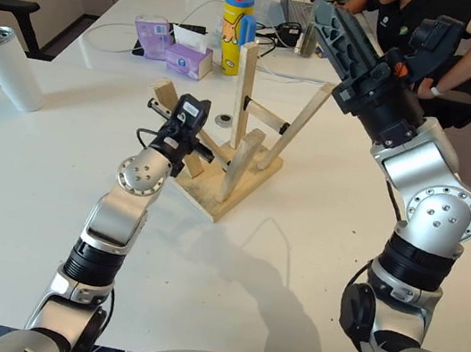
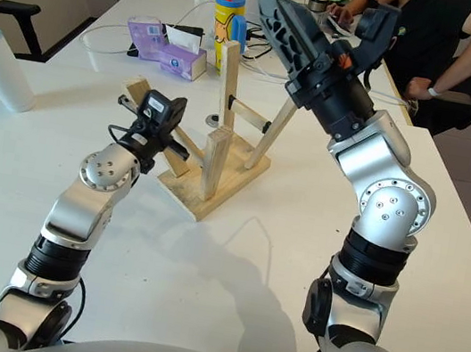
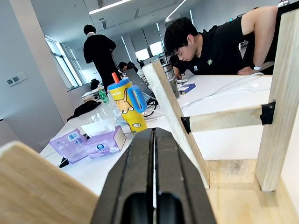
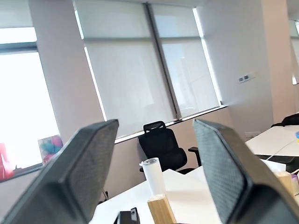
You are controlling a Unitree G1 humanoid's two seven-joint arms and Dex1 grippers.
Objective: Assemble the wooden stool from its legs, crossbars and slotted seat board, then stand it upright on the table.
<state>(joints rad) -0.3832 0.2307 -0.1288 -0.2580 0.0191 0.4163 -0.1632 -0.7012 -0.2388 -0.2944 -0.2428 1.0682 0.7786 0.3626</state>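
Observation:
The stool lies upside down: its slotted seat board (image 1: 224,203) is flat on the white table (image 1: 26,186) and the legs point up. One tall leg (image 1: 245,96) stands upright. Another leg (image 1: 304,120) leans, joined to it by a crossbar (image 1: 265,115). My left gripper (image 1: 196,153) is shut with nothing between its fingers (image 3: 140,154), up near the tops of the left legs beside a wooden piece (image 3: 32,186). My right gripper (image 2: 277,11) hangs open and empty, raised above and in front of the leaning leg, with a leg top (image 4: 161,207) below its fingers (image 4: 219,158).
A white tumbler (image 1: 5,65) stands at the table's left edge. Behind the stool are a yellow and blue cup (image 1: 234,31), purple tissue packs (image 1: 171,46) and cables. A small ring (image 1: 223,120) lies by the legs. A person sits at the far right corner.

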